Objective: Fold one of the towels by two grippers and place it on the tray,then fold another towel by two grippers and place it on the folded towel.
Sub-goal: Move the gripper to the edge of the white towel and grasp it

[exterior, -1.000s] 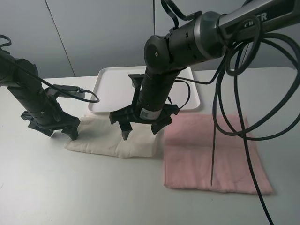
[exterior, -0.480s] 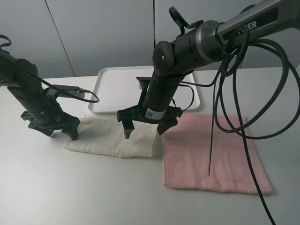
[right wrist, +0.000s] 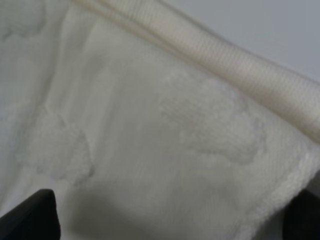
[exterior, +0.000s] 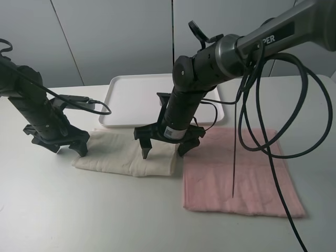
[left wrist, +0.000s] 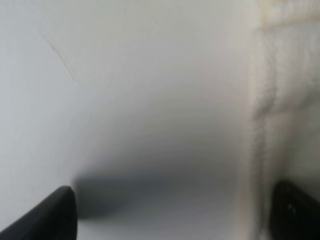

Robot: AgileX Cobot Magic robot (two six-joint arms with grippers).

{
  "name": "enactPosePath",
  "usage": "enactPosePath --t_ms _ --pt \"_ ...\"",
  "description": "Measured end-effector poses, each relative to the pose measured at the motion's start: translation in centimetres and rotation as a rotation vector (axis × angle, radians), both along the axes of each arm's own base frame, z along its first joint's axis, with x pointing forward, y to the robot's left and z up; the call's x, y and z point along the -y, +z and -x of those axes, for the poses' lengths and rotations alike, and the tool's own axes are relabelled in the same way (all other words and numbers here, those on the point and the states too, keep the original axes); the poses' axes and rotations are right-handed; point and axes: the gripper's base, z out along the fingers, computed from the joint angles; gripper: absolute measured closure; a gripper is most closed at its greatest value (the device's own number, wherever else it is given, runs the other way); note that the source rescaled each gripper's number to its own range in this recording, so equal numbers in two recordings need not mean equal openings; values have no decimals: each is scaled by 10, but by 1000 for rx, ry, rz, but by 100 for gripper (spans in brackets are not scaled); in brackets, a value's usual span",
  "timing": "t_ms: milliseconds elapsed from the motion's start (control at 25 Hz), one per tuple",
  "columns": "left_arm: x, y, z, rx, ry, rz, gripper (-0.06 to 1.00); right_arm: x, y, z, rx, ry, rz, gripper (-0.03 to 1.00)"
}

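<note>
Right hand (exterior: 164,154) now nearer pink towel (exterior: 241,173)

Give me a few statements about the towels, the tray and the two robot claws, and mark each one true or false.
1. The cream towel lies on the tray. False: it lies on the table, in front of the tray.
2. The pink towel lies spread on the table beside the cream towel. True.
3. The right gripper clamps the pink towel. False: it is open at the cream towel's end nearest the pink one and holds nothing.
4. The left gripper is open at the cream towel's other end. True.
</note>
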Motion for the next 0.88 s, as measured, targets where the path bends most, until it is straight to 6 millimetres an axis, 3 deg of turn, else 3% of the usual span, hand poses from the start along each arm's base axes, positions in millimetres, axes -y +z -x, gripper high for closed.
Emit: enactPosePath --t_ms 600,880 --pt "0 0 0 0 0 0 -5 -1 -1 -3 29 -21 -7 4" --pt "0 0 0 0 0 0 -5 3 -4 -6 63 -2 37 30"
